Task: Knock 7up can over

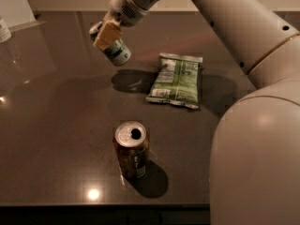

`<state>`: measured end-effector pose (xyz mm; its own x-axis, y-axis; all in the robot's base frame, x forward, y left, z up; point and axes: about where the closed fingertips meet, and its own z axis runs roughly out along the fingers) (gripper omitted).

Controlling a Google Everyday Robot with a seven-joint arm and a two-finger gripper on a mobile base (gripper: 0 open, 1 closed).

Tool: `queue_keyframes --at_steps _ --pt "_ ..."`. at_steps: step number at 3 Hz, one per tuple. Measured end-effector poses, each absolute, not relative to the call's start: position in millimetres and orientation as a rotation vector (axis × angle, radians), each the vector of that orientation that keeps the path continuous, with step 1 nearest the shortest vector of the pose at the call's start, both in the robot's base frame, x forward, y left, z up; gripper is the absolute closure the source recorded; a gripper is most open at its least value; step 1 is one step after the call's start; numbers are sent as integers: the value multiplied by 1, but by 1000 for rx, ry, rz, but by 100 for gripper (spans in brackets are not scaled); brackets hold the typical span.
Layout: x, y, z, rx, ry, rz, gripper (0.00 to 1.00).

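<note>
My gripper [107,34] is up and to the left of the green snack bag [176,78]. It is pinching the 7up can [119,53] near the top, and one tan pad lies across the can's side. The can is not on the table [51,125]. It hangs in the air at a slant, with its bottom end pointing down toward the bag and its top up by the wrist. I can tell it is off the table because its dark shadow [129,81] lies just left of the bag, apart from the can itself.

I think the can is held tipped like this so it can be put down on its side and not on its bottom. That would count as knocked over. The job is not done yet, because the can has to be lying on the table.

The brown can [132,149] stands upright in front of the bag, well apart from the gripper, so I think it is safe. The bag is close to the shadow, so the can might roll against it once let go.
</note>
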<state>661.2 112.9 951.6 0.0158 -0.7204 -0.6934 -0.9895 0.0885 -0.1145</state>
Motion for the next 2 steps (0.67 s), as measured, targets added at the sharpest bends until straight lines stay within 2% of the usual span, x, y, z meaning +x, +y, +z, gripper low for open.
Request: queue_keyframes --at_steps 2 --pt "619 86 912 -2125 1771 468 100"
